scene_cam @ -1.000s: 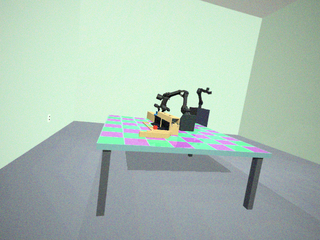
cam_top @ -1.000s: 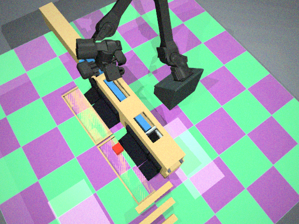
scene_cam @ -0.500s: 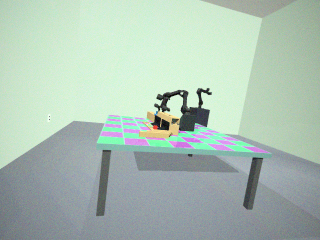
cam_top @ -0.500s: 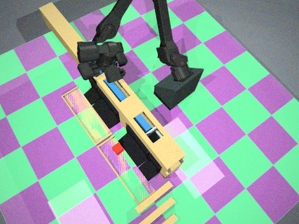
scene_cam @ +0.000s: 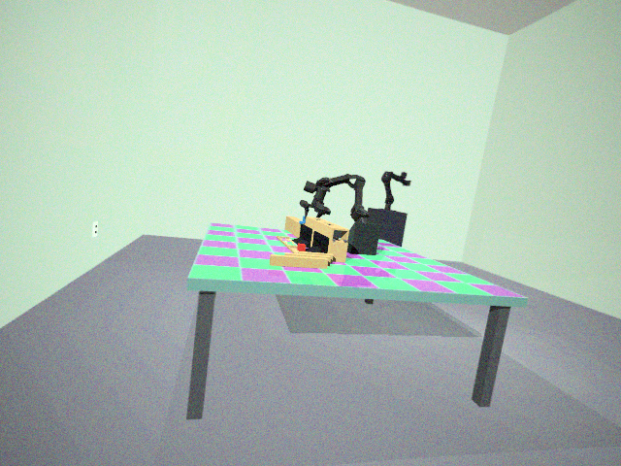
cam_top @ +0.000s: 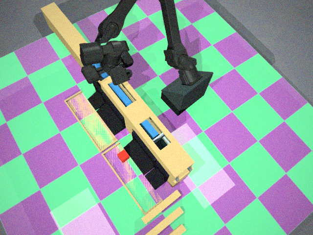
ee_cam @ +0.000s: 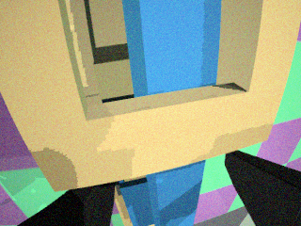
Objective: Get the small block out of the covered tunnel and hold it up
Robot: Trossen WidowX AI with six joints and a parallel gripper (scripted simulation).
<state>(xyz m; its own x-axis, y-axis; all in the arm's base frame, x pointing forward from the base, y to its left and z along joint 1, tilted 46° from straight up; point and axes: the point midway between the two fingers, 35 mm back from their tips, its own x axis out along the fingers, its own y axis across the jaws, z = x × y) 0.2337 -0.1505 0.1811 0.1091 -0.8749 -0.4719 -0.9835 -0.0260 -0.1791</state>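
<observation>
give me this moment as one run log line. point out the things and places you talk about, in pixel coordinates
gripper [ee_cam: 171, 164]: open | blue handle [cam_top: 120, 94] [ee_cam: 176, 44]: in tunnel [cam_top: 139, 111] [scene_cam: 337, 241] [ee_cam: 160, 137] | red block [cam_top: 123, 155] [scene_cam: 301, 247]: outside tunnel | nothing held up

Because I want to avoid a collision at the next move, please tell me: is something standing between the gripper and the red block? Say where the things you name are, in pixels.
Yes, probably. The open gripper [cam_top: 107, 82] [scene_cam: 311, 216] [ee_cam: 171, 164] is astride the blue bar [cam_top: 120, 93] [scene_cam: 303, 219] [ee_cam: 179, 42] at one tunnel end; the tunnel's wooden body [cam_top: 141, 111] [scene_cam: 338, 252] [ee_cam: 141, 137] appears partly in a low, direct path. Nothing visible covers the block [cam_top: 123, 155] [scene_cam: 301, 247].
</observation>
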